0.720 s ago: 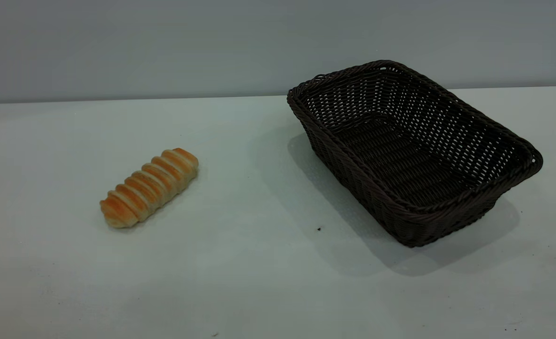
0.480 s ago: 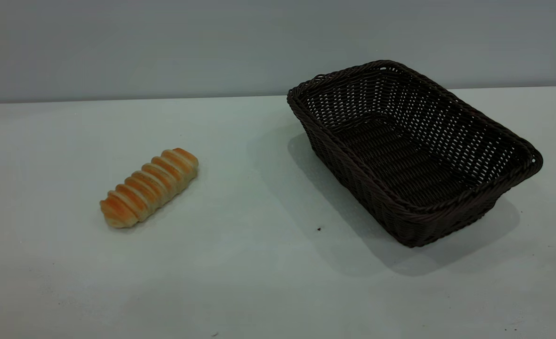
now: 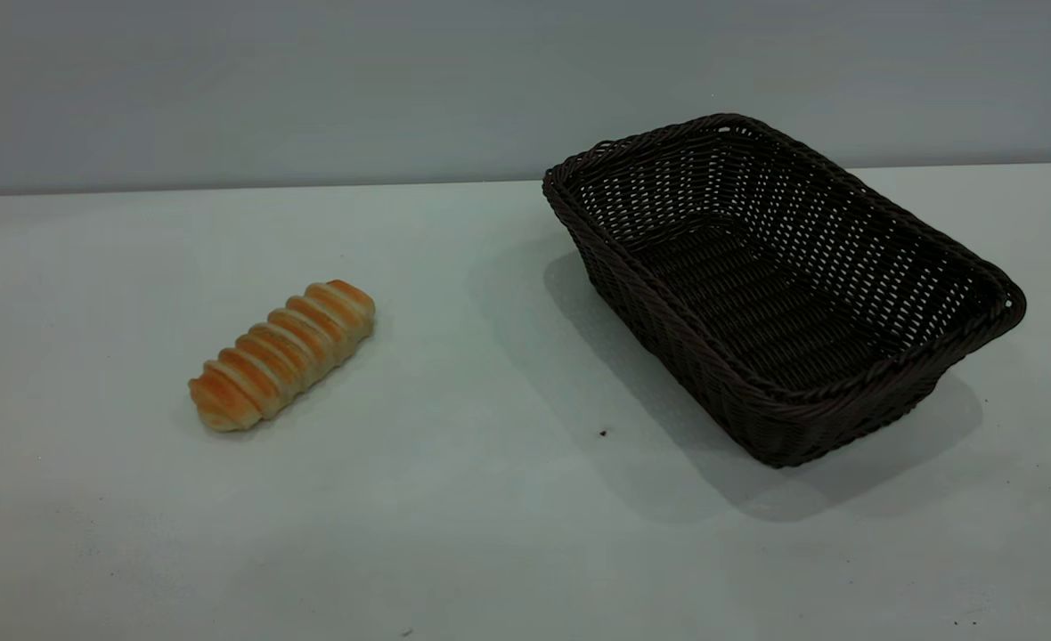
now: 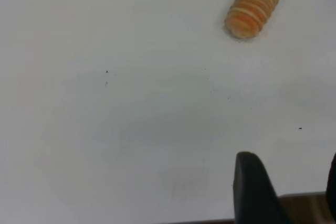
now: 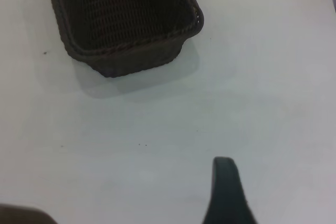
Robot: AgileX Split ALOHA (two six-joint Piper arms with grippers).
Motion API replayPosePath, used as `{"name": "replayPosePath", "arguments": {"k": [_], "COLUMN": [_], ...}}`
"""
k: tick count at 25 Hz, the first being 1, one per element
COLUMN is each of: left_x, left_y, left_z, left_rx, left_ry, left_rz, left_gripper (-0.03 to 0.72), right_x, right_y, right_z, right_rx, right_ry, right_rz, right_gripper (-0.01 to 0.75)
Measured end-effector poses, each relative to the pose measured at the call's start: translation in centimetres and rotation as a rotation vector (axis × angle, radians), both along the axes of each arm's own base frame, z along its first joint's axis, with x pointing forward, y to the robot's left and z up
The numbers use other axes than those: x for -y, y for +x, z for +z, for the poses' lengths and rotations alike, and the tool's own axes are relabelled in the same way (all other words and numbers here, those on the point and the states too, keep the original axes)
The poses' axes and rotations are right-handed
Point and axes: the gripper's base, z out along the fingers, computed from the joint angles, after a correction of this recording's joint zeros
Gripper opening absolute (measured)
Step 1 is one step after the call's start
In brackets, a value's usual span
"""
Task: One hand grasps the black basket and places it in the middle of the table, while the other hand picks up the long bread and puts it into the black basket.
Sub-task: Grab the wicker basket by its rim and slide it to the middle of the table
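Lettering shows nowhere. Pale grey-white table (image 3: 490, 534) meets a plain grey wall (image 3: 312, 89); golden ridged long bread roll (image 3: 282, 354) lies left, dark woven wicker basket (image 3: 779, 289) far right, empty. Both grippers' grip: empty.

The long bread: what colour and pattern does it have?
The long bread is golden-orange with pale cross ridges and pale ends, shown best in the exterior view.

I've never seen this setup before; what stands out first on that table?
The black basket, big, dark and empty, sits toward the right of the pale table. The long bread, a small ridged golden roll, lies alone on the left, well apart from it. Neither gripper is near either one.
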Motion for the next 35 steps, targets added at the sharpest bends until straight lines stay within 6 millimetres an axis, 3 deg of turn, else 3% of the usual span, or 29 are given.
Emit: {"name": "replayPosePath", "arguments": {"k": [24,28,32,35], "left_x": [0.0,0.0,0.2,0.2], "left_y": [0.0,0.1,0.4,1.8], "left_z": [0.0,0.7,2.0,3.1], "left_rx": [0.000,0.061,0.109,0.069], "left_ry": [0.000,-0.002,-0.021,-0.023], "left_rz": [0.000,0.001,-0.009,-0.009], "left_gripper": [0.377,0.377,0.388,0.393], "right_x": [-0.1,-0.5,-1.7,-2.8], "right_y": [0.0,0.1,1.9,4.1], "right_z": [0.0,0.4,1.5,2.0], "right_rx": [0.000,0.018,0.001,-0.084], "right_ry": [0.011,0.044,0.101,0.120], "right_rz": [0.007,0.043,0.155,0.278], "right_gripper": [0.529,0.529,0.529,0.529]}}
